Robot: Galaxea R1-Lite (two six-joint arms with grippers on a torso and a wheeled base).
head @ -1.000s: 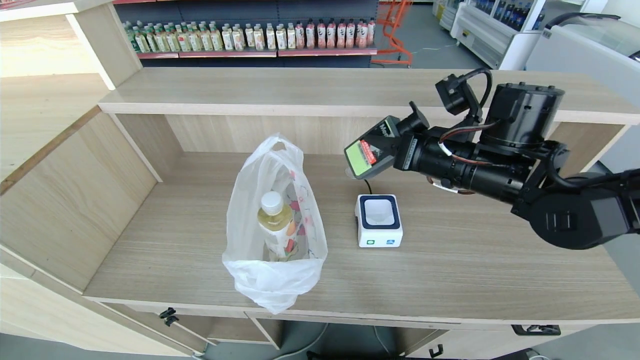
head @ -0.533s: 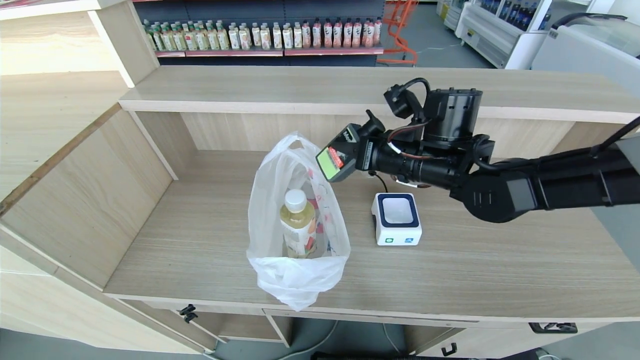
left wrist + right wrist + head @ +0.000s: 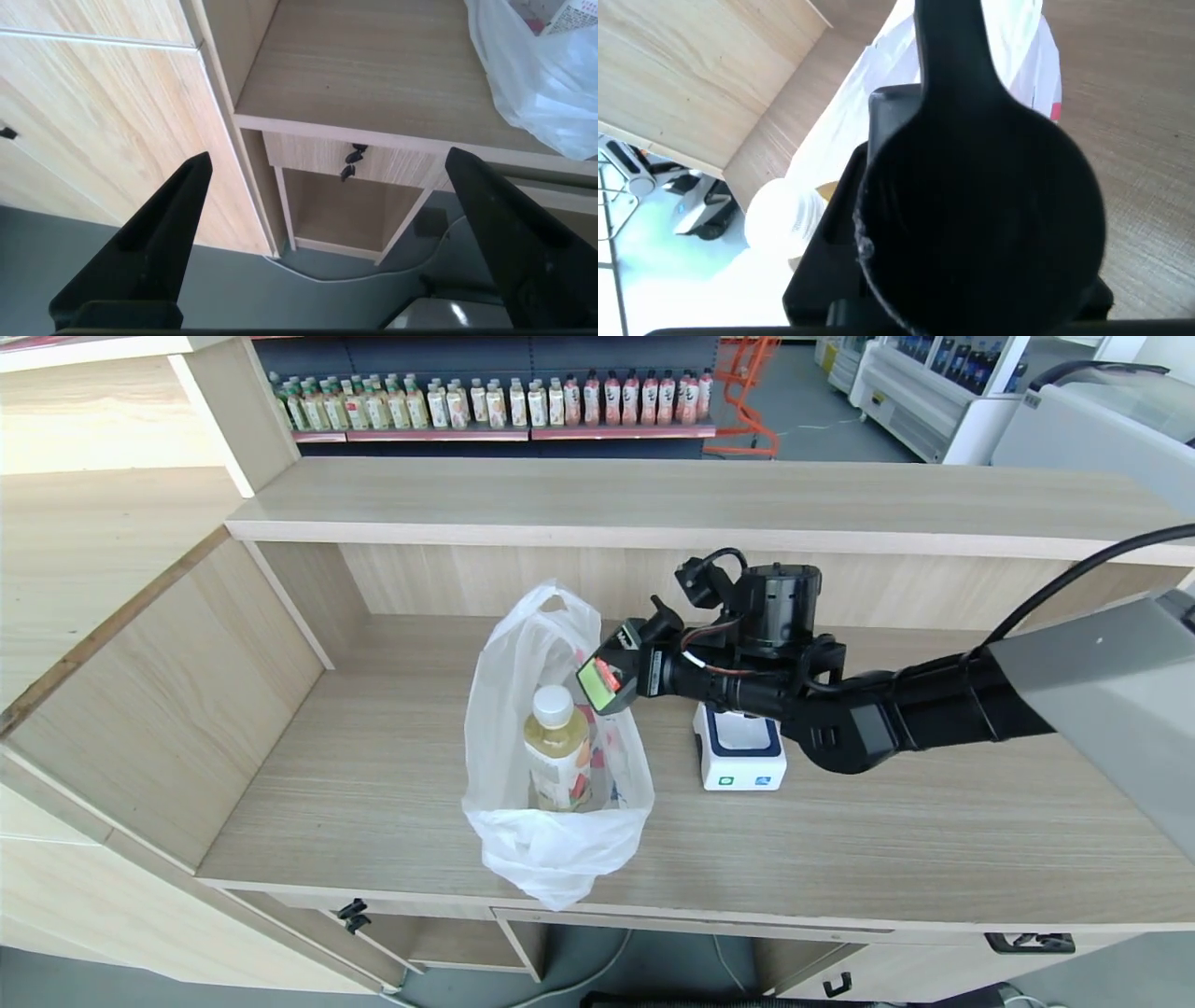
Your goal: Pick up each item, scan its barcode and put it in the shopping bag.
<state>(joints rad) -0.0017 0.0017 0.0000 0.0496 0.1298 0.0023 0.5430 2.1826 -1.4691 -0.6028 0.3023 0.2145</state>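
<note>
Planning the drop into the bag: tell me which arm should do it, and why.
Right. The right gripper holds the green-and-red item at the mouth of the shopping bag, above the bottle. The left gripper hangs open and empty out in front of the counter.

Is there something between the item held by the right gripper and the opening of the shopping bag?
Nothing visible. The dark packet in the right gripper hangs at the shopping bag's rim; a bottle stands inside.
</note>
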